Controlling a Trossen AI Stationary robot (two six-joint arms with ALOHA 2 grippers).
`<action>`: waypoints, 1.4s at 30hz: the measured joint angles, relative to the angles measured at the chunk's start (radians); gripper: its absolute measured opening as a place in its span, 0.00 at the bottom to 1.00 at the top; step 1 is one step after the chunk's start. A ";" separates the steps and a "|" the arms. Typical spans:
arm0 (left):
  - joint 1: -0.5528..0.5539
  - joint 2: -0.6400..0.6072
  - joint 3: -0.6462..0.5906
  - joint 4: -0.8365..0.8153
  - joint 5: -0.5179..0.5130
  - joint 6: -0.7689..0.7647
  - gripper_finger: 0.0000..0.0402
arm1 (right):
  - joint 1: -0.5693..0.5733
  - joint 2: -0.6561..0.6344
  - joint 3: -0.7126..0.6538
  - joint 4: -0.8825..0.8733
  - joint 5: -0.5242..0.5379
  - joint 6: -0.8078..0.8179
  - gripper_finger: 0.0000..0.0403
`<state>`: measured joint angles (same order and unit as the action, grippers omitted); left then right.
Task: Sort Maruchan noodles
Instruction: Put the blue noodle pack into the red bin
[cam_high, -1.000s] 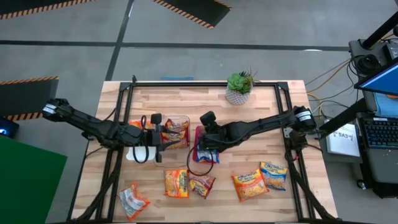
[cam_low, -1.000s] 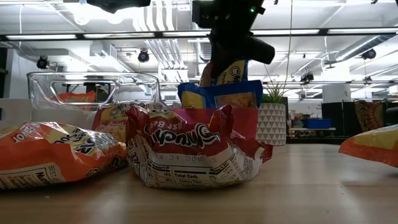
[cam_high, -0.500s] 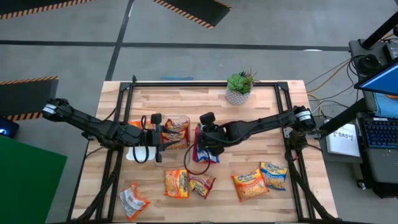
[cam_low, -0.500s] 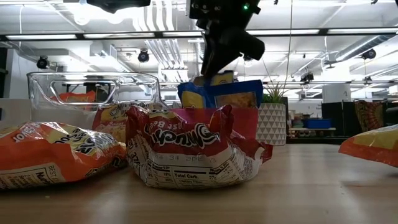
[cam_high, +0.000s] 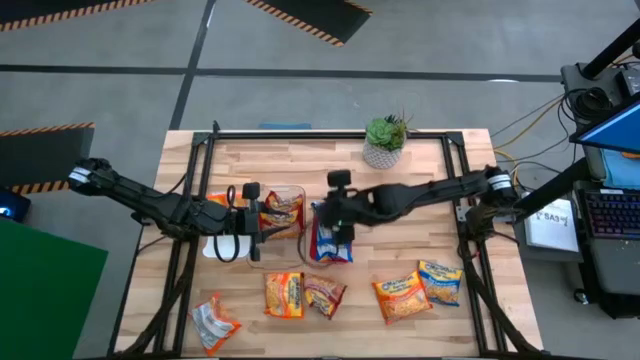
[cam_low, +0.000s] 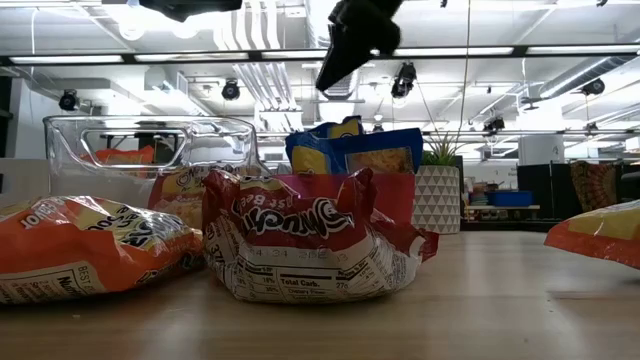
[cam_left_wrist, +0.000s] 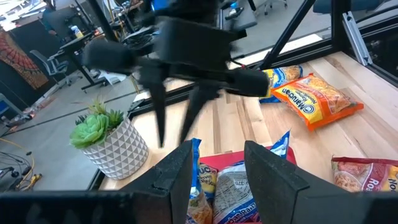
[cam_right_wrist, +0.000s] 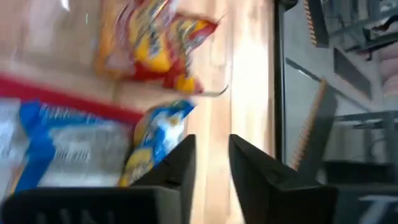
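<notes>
Several blue Maruchan packets (cam_high: 330, 246) stand on edge in a red tray (cam_low: 396, 198) at the table's middle. My right gripper (cam_high: 336, 212) hangs above them, open and with nothing in it; its own view shows a blue packet (cam_right_wrist: 151, 140) below the fingers. A clear tray (cam_low: 150, 140) to the left holds red-orange packets (cam_high: 284, 210). My left gripper (cam_high: 252, 216) waits open beside that tray, high above the table, pointing at the red tray (cam_left_wrist: 225, 159). More packets lie flat along the near edge (cam_high: 283, 295).
A potted plant (cam_high: 383, 140) stands at the far edge. Loose packets lie at the near side: (cam_high: 213, 322), (cam_high: 325, 295), (cam_high: 400, 297), (cam_high: 440, 280). A white tray (cam_high: 224, 246) lies under my left arm. A black frame borders the table's left, right and far sides.
My right gripper has opened and let go of a blue-and-yellow packet, which has dropped on edge into the red tray among the other blue packets. The gripper has then risen clear of the tray, rolled about its wrist and drawn slightly toward the far edge.
</notes>
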<state>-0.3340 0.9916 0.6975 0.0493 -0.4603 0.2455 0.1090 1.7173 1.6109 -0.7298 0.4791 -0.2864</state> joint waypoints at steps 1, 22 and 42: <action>0.000 0.000 0.000 0.000 0.000 0.000 0.32 | -0.022 -0.009 -0.014 0.023 -0.038 0.012 0.16; 0.000 0.000 0.000 0.000 0.000 -0.002 0.32 | -0.157 -0.042 -0.498 0.568 -0.367 0.121 0.03; 0.000 0.000 0.000 0.002 0.000 0.000 0.32 | -0.076 -0.057 -0.449 0.587 -0.479 0.219 0.03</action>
<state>-0.3344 0.9921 0.6975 0.0509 -0.4599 0.2455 0.0329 1.6608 1.1615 -0.1429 0.0005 -0.0672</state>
